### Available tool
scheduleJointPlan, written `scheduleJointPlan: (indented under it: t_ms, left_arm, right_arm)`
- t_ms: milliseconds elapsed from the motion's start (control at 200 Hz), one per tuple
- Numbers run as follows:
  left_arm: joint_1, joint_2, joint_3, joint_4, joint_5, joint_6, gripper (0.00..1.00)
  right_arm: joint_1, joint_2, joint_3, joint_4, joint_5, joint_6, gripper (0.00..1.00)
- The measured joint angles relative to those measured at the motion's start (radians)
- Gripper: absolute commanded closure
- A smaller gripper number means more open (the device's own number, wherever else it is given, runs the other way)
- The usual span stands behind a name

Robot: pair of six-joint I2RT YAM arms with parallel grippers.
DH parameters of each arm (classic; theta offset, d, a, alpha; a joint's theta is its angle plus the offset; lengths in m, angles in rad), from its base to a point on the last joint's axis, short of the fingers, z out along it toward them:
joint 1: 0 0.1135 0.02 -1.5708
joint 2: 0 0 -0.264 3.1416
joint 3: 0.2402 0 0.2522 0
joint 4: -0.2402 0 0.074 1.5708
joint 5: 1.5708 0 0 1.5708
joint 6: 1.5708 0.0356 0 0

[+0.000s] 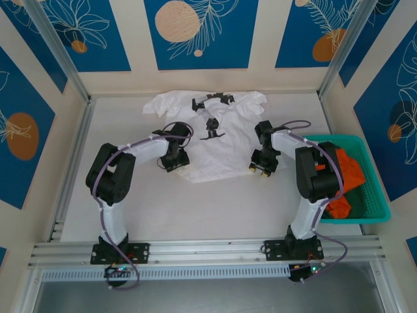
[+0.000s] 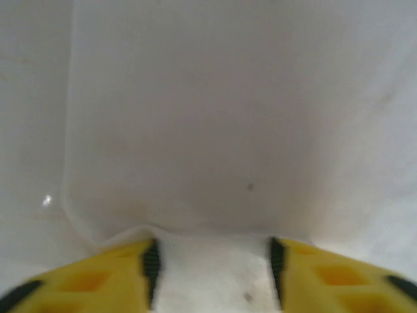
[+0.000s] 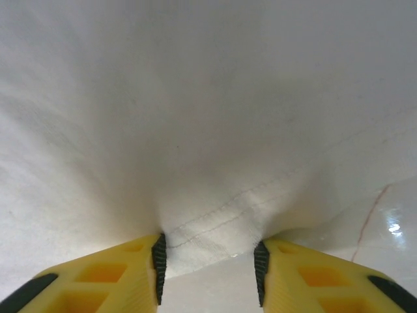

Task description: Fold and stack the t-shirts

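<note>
The white shirt [image 1: 215, 140] lies spread flat on the far middle of the tabletop [image 1: 195, 208]. The left hand [image 1: 174, 160] sits at its lower left edge, jaws apart with cloth between them. The right hand [image 1: 262, 167] straddles the lower right hem, jaws likewise apart. Beside the right arm, a basket [image 1: 378, 203] holds an orange shirt [image 1: 344, 171].

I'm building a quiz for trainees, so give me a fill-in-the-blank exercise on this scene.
The t-shirt spread on the table is ___.
The teal basket stands on the robot's ___ side.
The bright t-shirt in the basket is ___.
Missing words: white; right; orange.
</note>
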Motion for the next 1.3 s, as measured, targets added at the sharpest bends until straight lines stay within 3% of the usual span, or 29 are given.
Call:
scheduleJointPlan:
  t_ms: [165, 355, 490, 590, 670, 760, 855, 925, 1015, 1135, 1235, 1300]
  left_arm:
    - [-0.005, 0.002, -0.001, -0.008, -0.027, 0.017, 1.00]
    - [-0.007, -0.034, -0.042, 0.007, -0.047, 0.035, 1.00]
    - [0.024, -0.145, -0.169, 0.026, -0.080, 0.053, 1.00]
    - [0.126, -0.286, -0.280, 0.062, -0.078, 0.079, 1.00]
    - [0.281, -0.400, -0.342, 0.105, -0.067, 0.108, 1.00]
    - [0.441, -0.462, -0.358, 0.138, -0.047, 0.143, 1.00]
    - [0.577, -0.462, -0.337, 0.149, -0.020, 0.181, 0.83]
    - [0.632, -0.441, -0.293, 0.123, -0.015, 0.202, 0.45]
    - [0.666, -0.425, -0.222, 0.082, -0.027, 0.212, 0.18]
    - [0.663, -0.465, -0.187, 0.047, -0.037, 0.214, 0.12]
    - [0.604, -0.550, -0.206, 0.004, -0.026, 0.208, 0.17]
    - [0.512, -0.616, -0.247, -0.003, 0.007, 0.193, 0.22]
  right_arm:
    - [0.014, 0.002, 0.000, 0.006, -0.003, -0.002, 0.78]
    - [0.051, 0.002, -0.002, 0.017, -0.022, 0.005, 0.87]
    - [0.150, -0.013, -0.016, 0.006, -0.083, 0.033, 0.88]
    - [0.281, -0.014, -0.016, 0.003, -0.163, 0.077, 0.88]
    - [0.392, 0.000, 0.006, 0.003, -0.251, 0.125, 0.87]
    - [0.495, 0.090, 0.125, 0.009, -0.365, 0.160, 0.77]
    - [0.579, 0.254, 0.361, 0.002, -0.466, 0.134, 0.52]
    - [0.624, 0.329, 0.509, 0.010, -0.512, 0.087, 0.39]
    - [0.655, 0.323, 0.585, 0.026, -0.538, 0.055, 0.34]
    - [0.616, 0.173, 0.494, 0.088, -0.528, 0.077, 0.35]
    - [0.481, -0.017, 0.356, 0.086, -0.425, 0.137, 0.40]
    - [0.373, -0.103, 0.294, 0.065, -0.336, 0.166, 0.41]
